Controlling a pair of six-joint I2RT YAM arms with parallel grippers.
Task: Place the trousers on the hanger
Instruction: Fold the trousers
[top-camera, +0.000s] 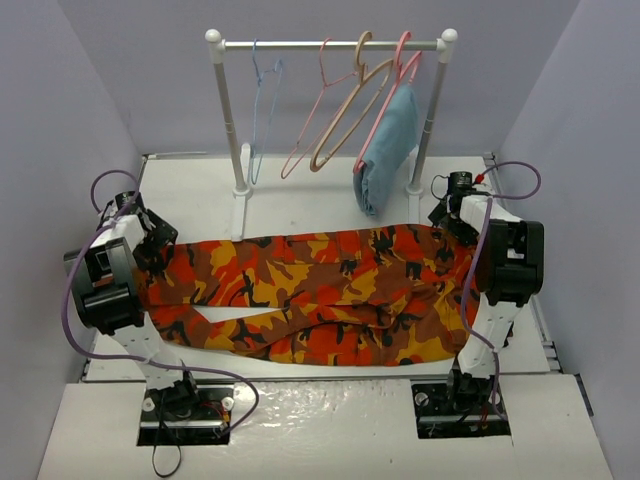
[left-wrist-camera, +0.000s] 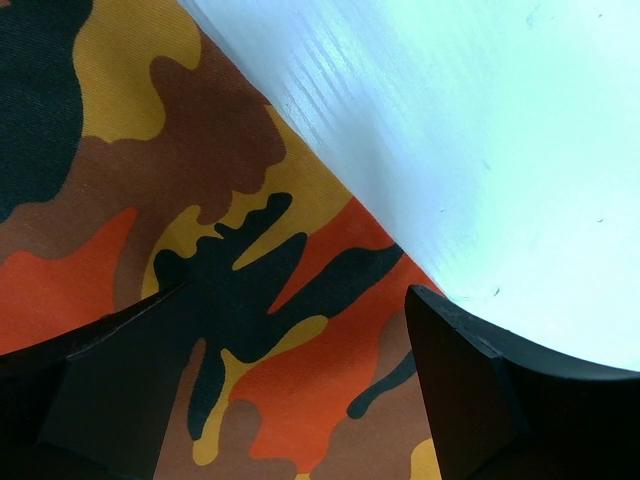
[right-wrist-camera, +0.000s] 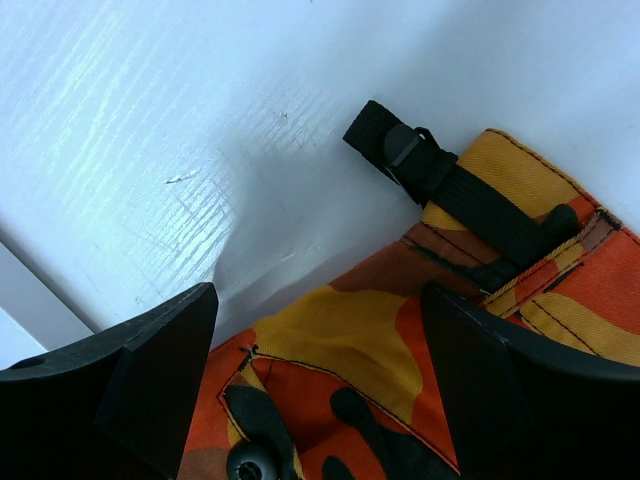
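Left gripper (left-wrist-camera: 298, 300) spread over trousers (left-wrist-camera: 120, 150) edge, table (left-wrist-camera: 480, 120) beside

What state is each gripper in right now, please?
Left gripper: open, fingers spread over the trousers, holding nothing.
Right gripper: open above the trousers, holding nothing.
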